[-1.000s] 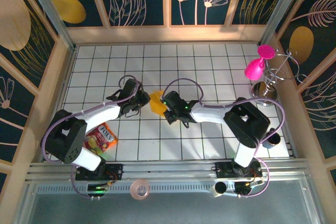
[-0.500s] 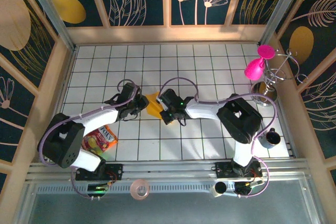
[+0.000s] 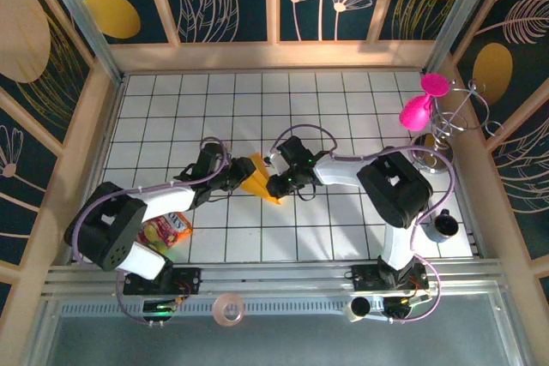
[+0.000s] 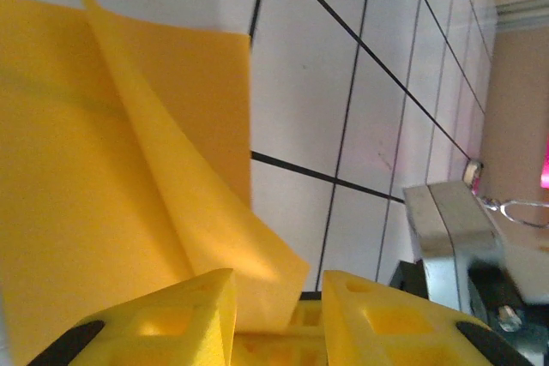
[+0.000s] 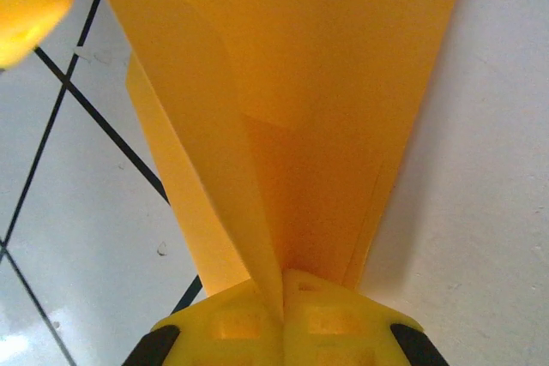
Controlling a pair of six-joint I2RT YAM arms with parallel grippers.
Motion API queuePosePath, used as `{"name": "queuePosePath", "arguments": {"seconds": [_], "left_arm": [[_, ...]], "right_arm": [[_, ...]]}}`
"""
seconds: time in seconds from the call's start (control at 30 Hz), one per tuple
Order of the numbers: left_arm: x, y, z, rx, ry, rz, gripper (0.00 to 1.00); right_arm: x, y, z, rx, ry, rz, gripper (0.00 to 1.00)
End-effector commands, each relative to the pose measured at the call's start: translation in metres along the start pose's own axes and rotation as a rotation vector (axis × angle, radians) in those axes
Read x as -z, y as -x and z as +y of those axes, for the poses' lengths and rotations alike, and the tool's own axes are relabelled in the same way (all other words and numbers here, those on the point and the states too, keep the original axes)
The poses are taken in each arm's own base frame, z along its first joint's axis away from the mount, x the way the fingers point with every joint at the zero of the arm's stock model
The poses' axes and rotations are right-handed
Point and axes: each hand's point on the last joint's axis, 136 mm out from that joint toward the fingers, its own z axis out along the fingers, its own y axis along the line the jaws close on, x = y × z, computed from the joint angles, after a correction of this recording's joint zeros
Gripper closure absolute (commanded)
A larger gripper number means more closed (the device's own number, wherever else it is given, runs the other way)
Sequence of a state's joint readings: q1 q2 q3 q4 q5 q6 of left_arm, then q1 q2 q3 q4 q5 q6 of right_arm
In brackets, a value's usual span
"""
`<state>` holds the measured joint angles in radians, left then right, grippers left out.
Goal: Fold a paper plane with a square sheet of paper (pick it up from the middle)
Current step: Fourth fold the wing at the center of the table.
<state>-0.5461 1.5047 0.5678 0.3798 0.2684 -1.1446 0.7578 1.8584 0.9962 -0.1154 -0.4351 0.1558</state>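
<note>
The square sheet of paper (image 3: 256,174) is folded into a narrow orange-yellow wedge, the paper plane half-shaped, in the middle of the tiled table between my two grippers. My right gripper (image 3: 276,184) is shut on its layered fold; in the right wrist view the paper (image 5: 317,83) fans away from the pinched jaws (image 5: 283,285). My left gripper (image 3: 238,176) meets the paper from the left. In the left wrist view its jaws (image 4: 279,285) stand apart, and a loose flap of the paper (image 4: 103,169) hangs between them, unpinched.
A crinkly snack packet (image 3: 163,229) lies by the left arm's base. A pink balloon-like figure (image 3: 418,109) sits on a wire stand (image 3: 446,126) at the right wall, with a dark mug (image 3: 443,225) nearer. A tape roll (image 3: 228,308) rests on the front rail.
The left jaws have parted a little more. Both wrists have shifted, and the paper has turned so that its tip points toward the near side.
</note>
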Motion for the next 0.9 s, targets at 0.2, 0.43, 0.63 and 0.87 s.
{"name": "queuePosePath", "arguments": {"seconds": [0.2, 0.43, 0.63, 0.87], "left_arm": [[-0.002, -0.012, 0.001, -0.004, -0.034, 0.026, 0.67], [-0.008, -0.018, 0.008, -0.016, -0.002, 0.049, 0.61], [-0.017, -0.018, 0.016, -0.020, 0.058, 0.054, 0.57], [-0.020, -0.017, 0.025, -0.025, 0.106, 0.054, 0.56]], "right_arm": [[-0.010, -0.028, -0.008, -0.107, 0.083, 0.082, 1.00], [-0.011, -0.028, -0.008, -0.119, 0.096, 0.079, 1.00], [-0.010, -0.029, -0.010, -0.128, 0.097, 0.079, 0.99], [-0.010, -0.029, -0.010, -0.129, 0.106, 0.076, 0.99]]}}
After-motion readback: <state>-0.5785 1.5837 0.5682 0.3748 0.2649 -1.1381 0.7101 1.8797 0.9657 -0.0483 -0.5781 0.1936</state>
